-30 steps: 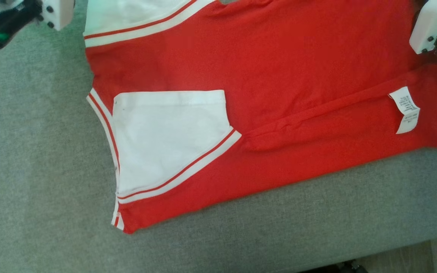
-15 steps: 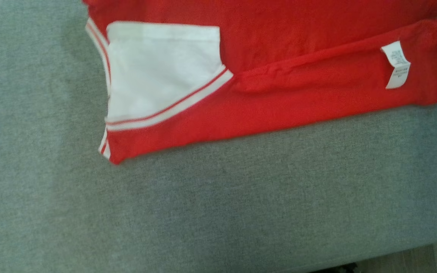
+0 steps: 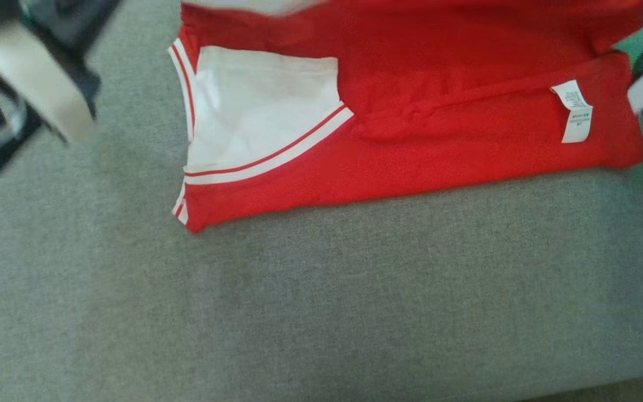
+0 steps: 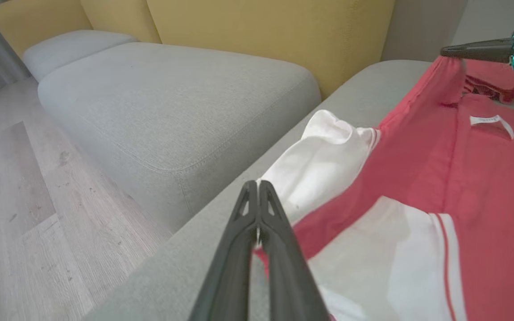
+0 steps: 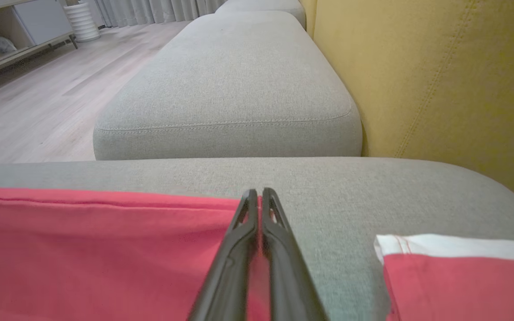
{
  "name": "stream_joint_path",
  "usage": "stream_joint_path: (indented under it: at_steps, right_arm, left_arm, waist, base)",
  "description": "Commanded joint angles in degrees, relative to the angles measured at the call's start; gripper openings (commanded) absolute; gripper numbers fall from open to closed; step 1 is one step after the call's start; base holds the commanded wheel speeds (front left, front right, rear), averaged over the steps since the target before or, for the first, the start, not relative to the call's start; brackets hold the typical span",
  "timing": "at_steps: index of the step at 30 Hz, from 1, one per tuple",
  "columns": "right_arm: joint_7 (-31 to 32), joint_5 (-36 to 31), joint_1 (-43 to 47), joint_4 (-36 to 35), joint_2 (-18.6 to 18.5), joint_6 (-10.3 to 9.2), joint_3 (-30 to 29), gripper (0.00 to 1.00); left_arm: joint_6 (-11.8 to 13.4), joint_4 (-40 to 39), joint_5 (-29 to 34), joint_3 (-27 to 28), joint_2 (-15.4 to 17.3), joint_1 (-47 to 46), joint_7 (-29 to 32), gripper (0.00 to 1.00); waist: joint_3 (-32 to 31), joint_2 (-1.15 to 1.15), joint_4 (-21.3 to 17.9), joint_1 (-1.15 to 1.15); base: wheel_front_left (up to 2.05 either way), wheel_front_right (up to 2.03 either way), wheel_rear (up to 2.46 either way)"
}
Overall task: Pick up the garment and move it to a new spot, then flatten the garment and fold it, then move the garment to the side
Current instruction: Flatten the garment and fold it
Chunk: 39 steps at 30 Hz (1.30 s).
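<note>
The garment (image 3: pixel 411 156) is a soft red knit with white sleeve panels. It lies across the upper half of the head view on a grey seat cushion (image 3: pixel 321 307) of coarse, flecked weave. One white sleeve (image 3: pixel 260 106) sits at the upper centre as a blunt wedge edged by a white band with a thin red stripe. A long straight fold runs rightward from it to a small white care label (image 3: pixel 574 111) near the right edge.

In the left wrist view the left gripper (image 4: pixel 257 185) has its slim dark fingers pressed together at the rim of a puffed white sleeve. Whether cloth is pinched there I cannot tell.

The right gripper (image 5: pixel 259 192) is clamped on the red hem, a sliver of red showing between its fingers. At the upper right of the left wrist view the cloth peaks up to its tip. Behind stands a yellow, stitched backrest (image 4: pixel 261 40).
</note>
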Motion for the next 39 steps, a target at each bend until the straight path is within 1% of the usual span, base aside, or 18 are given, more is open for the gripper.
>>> stream_joint_path:
  at_steps: [1,10,13,16,17,18,19,21,22,23,25,26,28,30,32,34,37,39]
  right_arm:
    - [-0.77,0.28,2.51,-2.21,-2.23,-0.11,-0.63,0.00]
    - [0.13,-0.82,12.80,-5.66,-2.77,-0.11,-3.59,0.00]
    - [0.70,-1.33,15.86,-6.49,-2.53,-0.11,-4.89,0.00]
    - [1.15,-1.97,18.57,-7.26,-1.91,-0.11,-6.31,0.00]
    - [1.06,-2.31,19.29,-7.29,-1.65,-0.11,-6.97,0.10]
    - [0.87,-2.68,19.96,-7.12,-1.30,-0.11,-7.84,0.79]
    - [0.29,-3.08,20.57,-6.93,-0.82,-0.11,-8.96,1.00]
    - [-0.96,-3.73,22.07,-6.80,0.44,-0.11,-10.96,1.00]
    - [-0.96,-3.73,22.07,-6.80,0.44,-0.11,-10.96,1.00]
    - [-2.79,-4.17,23.98,-7.23,1.88,-0.11,-13.11,1.00]
    - [-4.63,-4.50,26.24,-7.94,3.41,-0.11,-15.50,1.00]
    - [-5.32,-4.58,27.36,-8.40,4.19,-0.11,-16.64,1.00]
    - [-6.27,-4.56,29.41,-9.46,5.72,-0.11,-18.88,1.00]
    - [-6.92,-4.55,30.87,-10.64,7.09,-0.11,-20.78,1.00]
    - [-7.02,-5.00,31.60,-11.27,7.91,-0.11,-22.44,1.00]
    - [-6.53,-5.27,31.35,-11.58,8.64,-0.11,-23.96,1.00]
    - [-5.05,-6.07,29.47,-10.90,9.05,-0.11,-26.35,1.00]
    - [-4.03,-6.94,27.77,-9.56,9.25,-0.11,-28.12,1.00]
  left_arm:
    - [1.38,-3.20,0.43,2.67,3.39,0.40,-1.19,0.00]
    - [9.23,-15.99,1.29,2.18,7.82,14.96,-2.59,0.00]
    - [11.61,-18.61,1.54,2.12,8.09,18.93,-3.25,0.00]
    - [13.28,-19.94,1.31,2.08,7.56,22.49,-4.01,0.00]
    - [13.89,-20.07,1.07,2.08,7.08,23.52,-4.66,0.00]
    - [14.58,-20.01,0.88,2.08,6.46,24.46,-5.54,0.05]
    - [15.47,-19.73,0.82,2.11,5.74,25.35,-6.61,1.00]
    - [17.93,-18.72,1.14,2.47,3.99,27.11,-9.32,1.00]
    - [17.93,-18.72,1.14,2.47,3.99,27.11,-9.32,1.00]
    - [21.48,-17.39,2.06,3.43,1.90,29.15,-11.67,1.00]
    - [25.63,-16.47,2.27,6.28,-1.07,32.07,-13.13,1.00]
    - [27.50,-16.18,2.99,8.07,-2.63,33.68,-13.39,1.00]
    - [31.19,-17.14,6.17,14.74,-6.70,37.71,-13.49,1.00]
    - [33.65,-18.21,10.69,21.02,-10.43,42.95,-13.51,1.00]
    - [34.87,-19.15,15.77,26.25,-14.12,48.10,-13.52,1.00]
    - [35.00,-19.85,20.06,30.67,-17.86,52.71,-13.52,1.00]
    - [33.71,-20.43,25.77,35.59,-22.91,57.89,-13.53,1.00]
    - [32.04,-20.54,28.73,37.74,-26.04,60.31,-13.53,1.00]
  waist:
    - [-1.10,0.00,0.53,0.01]
    - [-3.22,0.00,1.16,0.01]
    - [-3.63,0.00,1.59,0.01]
    - [-3.90,0.00,1.81,0.01]
    - [-3.98,0.00,1.90,0.01]
    - [-4.08,0.00,2.01,0.01]
    - [-4.24,0.00,2.14,0.01]
    - [-4.62,0.00,2.34,0.01]
    - [-4.62,0.00,2.34,0.01]
    - [-5.12,0.00,2.46,0.01]
    - [-5.62,0.00,2.66,0.01]
    - [-5.90,0.00,2.80,0.01]
    - [-6.46,0.00,3.12,0.01]
    - [-7.05,0.00,3.37,0.01]
    - [-7.58,0.00,3.86,0.01]
    - [-7.95,0.00,4.51,0.01]
    - [-8.19,0.00,5.78,0.01]
    - [-8.12,0.00,6.73,0.01]
  base:
    - [0.00,0.00,0.00]
    - [0.00,0.00,0.00]
    - [0.00,0.00,0.00]
    - [0.00,0.00,0.00]
    - [0.00,0.00,0.00]
    - [0.00,0.00,0.00]
    - [0.00,0.00,0.00]
    - [0.00,0.00,0.00]
    - [0.00,0.00,0.00]
    - [0.00,0.00,0.00]
    - [0.00,0.00,0.00]
    - [0.00,0.00,0.00]
    - [0.00,0.00,0.00]
    - [0.00,0.00,0.00]
    - [0.00,0.00,0.00]
    - [0.00,0.00,0.00]
    - [0.00,0.00,0.00]
    - [0.00,0.00,0.00]
